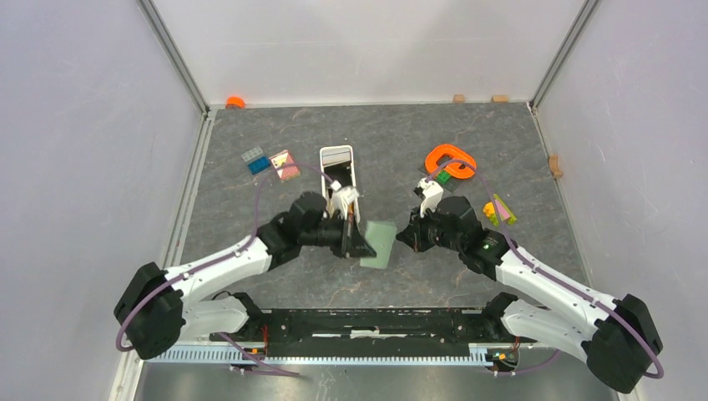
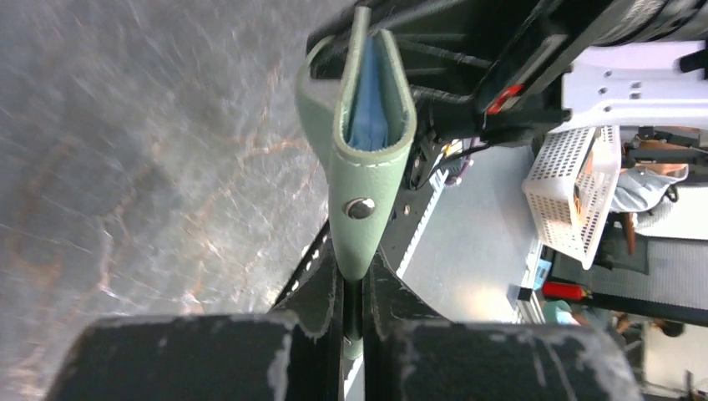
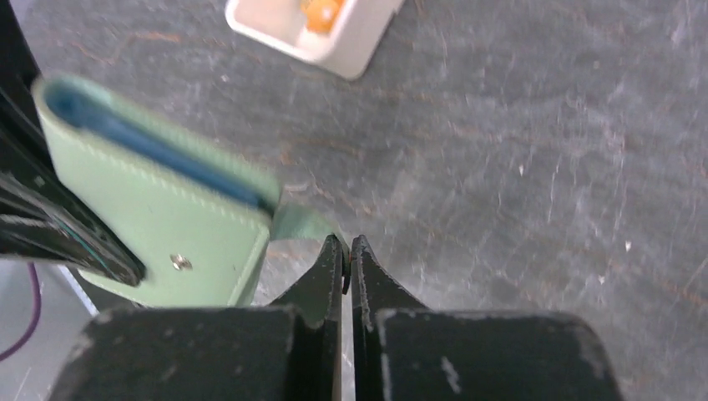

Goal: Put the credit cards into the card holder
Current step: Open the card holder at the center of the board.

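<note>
The sage-green card holder (image 1: 381, 244) is held up between the two arms at the table's middle. My left gripper (image 2: 355, 288) is shut on its lower edge below the snap button, and the pale blue inside shows at the top of the card holder (image 2: 367, 125). In the top view that left gripper (image 1: 357, 239) is at the holder's left side. My right gripper (image 3: 348, 245) is shut, with the tip of the holder's green flap (image 3: 299, 222) pinched at its fingertips. A dark credit card (image 1: 334, 177) lies in the white tray (image 1: 336, 151). An orange credit card (image 3: 321, 10) shows there too.
A shiny pinkish square (image 1: 285, 164) and blue blocks (image 1: 255, 159) lie left of the tray. An orange ring-shaped object (image 1: 451, 159) and small coloured pieces (image 1: 498, 210) lie behind the right arm. Side walls enclose the grey table (image 1: 518, 142).
</note>
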### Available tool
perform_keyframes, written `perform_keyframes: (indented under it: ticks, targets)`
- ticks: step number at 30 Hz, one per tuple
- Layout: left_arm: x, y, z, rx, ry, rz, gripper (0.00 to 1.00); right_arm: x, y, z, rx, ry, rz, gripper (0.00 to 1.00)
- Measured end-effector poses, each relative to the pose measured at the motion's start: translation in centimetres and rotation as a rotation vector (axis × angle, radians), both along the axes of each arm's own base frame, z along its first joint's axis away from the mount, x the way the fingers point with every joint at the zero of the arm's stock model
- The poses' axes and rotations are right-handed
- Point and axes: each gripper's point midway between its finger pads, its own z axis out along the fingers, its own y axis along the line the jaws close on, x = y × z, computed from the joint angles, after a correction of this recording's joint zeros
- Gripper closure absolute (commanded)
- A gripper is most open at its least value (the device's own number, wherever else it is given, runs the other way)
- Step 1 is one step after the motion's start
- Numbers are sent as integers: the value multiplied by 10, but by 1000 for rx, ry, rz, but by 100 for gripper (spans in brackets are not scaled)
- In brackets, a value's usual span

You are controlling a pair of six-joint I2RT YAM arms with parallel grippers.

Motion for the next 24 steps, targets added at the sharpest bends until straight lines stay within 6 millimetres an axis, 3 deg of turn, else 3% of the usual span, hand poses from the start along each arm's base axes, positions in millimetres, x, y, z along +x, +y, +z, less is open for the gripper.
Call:
perform_keyframes:
  ticks: [4, 7, 10, 14, 18, 24]
  targets:
    - [-25, -9, -35, 12, 72, 41, 74, -15, -14, -17, -77, 50, 5, 100]
    - [-33, -11, -49, 24, 102, 86, 64, -23, -23, -28, -121, 74, 11, 100]
    - [-41, -4, -69, 59, 142, 122, 52, -29, -31, -41, -157, 93, 8, 100]
    - [-45, 9, -94, 119, 182, 167, 37, -48, -45, -72, -208, 168, 25, 100]
    - [-42, 14, -100, 147, 179, 195, 23, -63, -49, -84, -210, 208, 54, 100]
    - [-36, 24, -89, 153, 134, 249, 12, -69, -33, -68, -120, 189, 129, 100]
